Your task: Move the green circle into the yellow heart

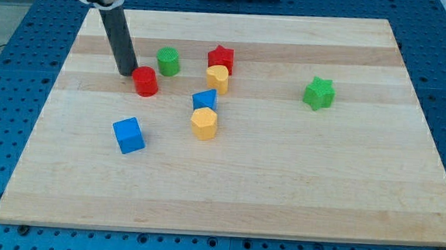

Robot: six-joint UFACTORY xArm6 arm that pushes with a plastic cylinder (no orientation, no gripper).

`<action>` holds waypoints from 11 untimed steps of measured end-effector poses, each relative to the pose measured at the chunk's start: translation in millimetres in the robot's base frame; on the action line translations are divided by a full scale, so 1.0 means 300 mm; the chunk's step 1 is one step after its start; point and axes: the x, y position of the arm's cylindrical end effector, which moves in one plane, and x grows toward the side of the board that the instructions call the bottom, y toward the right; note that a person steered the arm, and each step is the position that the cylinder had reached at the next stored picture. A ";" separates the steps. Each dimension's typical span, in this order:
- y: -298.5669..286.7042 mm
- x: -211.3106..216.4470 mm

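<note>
A: Camera view shows the wooden board (281, 190) with the rod coming down from the view's top left. The tip (127, 73) rests at about nine o'clock of the red cylinder (146, 82), just beside it, maybe touching; this cannot be told surely.

B: And the fingers, are they wide or narrow?

A: There are no fingers at all. The arm ends in a plain rod, so nothing opens or closes; it only pushes.

B: Where is the task's thing?

A: The green circle (168, 61) stands at about one o'clock of the red cylinder, near it but apart. The yellow heart (218, 77) is at about four o'clock of the green circle, touching the red star (221, 58) above it. A blue block (204, 101) and a yellow hexagon (204, 123) lie below the heart; a blue cube (128, 135) and a green star (318, 93) are well apart.

B: How will the circle handle?

A: It looks small, light and stiff, and it should slide easily on smooth wood. Being round, it may roll off the rod sideways. So the tip should probably meet it at ten o'clock, on the middle of its side, and push toward four o'clock.
</note>
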 end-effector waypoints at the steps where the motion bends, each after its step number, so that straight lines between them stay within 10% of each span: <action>1: 0.038 -0.027; 11: 0.164 -0.027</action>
